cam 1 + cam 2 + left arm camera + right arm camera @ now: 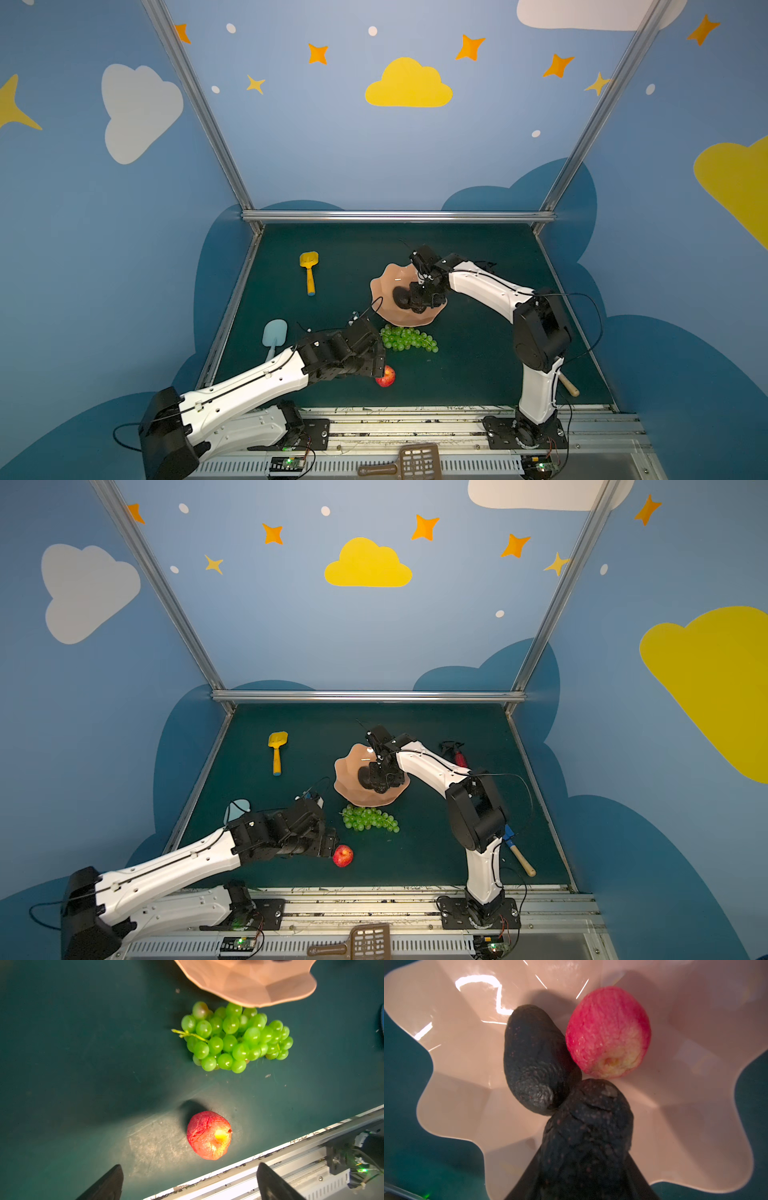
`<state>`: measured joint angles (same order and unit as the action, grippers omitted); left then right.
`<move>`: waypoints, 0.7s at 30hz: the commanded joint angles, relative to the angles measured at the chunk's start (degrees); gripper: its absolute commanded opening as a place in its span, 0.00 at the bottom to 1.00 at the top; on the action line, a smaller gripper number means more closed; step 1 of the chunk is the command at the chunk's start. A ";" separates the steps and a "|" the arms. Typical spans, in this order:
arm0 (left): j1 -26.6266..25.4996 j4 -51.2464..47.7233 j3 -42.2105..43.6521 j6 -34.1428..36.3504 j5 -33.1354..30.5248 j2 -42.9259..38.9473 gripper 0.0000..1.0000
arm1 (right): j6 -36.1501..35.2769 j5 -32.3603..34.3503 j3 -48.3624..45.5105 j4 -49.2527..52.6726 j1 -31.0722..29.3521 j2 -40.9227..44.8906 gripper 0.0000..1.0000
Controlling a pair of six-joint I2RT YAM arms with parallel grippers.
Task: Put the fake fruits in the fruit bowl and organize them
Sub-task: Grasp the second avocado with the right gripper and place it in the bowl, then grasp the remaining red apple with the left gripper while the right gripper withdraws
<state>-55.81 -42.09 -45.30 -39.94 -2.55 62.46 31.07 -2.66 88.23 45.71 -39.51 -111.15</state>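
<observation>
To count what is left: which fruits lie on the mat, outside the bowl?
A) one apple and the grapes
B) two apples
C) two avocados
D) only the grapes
A: the left wrist view shows one apple and the grapes on the mat, outside the bowl.

The bowl [385, 283] on the desk [478, 357] holds an avocado [533, 1059] beside an apple [608, 1030]. Grapes [409, 338] lie just before it, the other apple [386, 376] nearer still, the shovel [308, 272] well to its left.
</observation>
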 commanded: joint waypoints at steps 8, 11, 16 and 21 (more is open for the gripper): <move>-1.32 6.89 -0.81 0.37 0.49 10.57 0.99 | 0.68 -0.95 -2.12 0.08 0.46 3.94 0.62; -1.33 7.80 -1.32 0.98 1.35 13.41 0.99 | 0.59 -1.12 -2.73 0.06 1.00 5.95 0.65; -1.31 6.76 -3.67 1.94 2.19 19.09 0.99 | 0.48 -0.26 -4.00 0.12 2.09 11.63 0.69; -1.34 8.00 -4.81 2.70 3.90 23.35 0.99 | -0.08 1.06 -5.30 0.95 4.05 19.28 0.72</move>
<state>-57.04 -34.33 -48.84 -38.37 0.19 84.33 31.40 -3.07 83.66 45.47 -36.40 -95.77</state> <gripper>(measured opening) 0.994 0.717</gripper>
